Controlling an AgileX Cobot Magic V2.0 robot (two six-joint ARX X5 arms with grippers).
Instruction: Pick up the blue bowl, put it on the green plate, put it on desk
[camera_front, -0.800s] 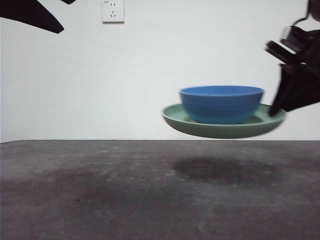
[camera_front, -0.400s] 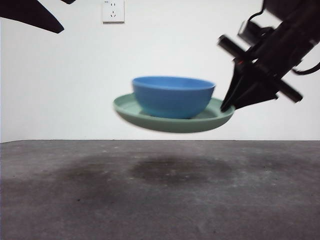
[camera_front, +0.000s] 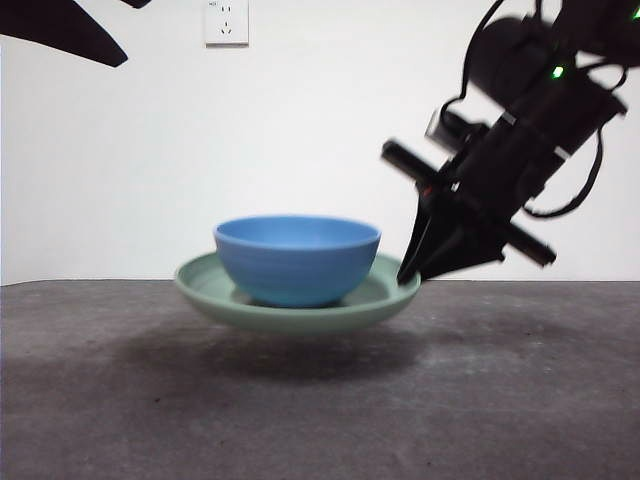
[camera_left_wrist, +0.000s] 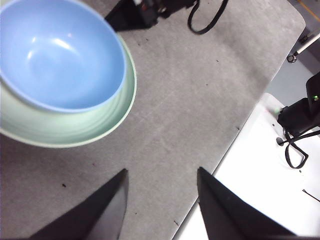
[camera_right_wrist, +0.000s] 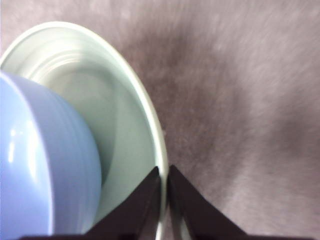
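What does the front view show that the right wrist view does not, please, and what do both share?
Only the front view shows the wall socket, the white wall, and the shadowed gap between the green plate and the desk.

Only the right wrist view shows the right claw up close, its jaws shut on the plate's rim.

Both show the blue bowl sitting in the plate, with the right claw at the rim.
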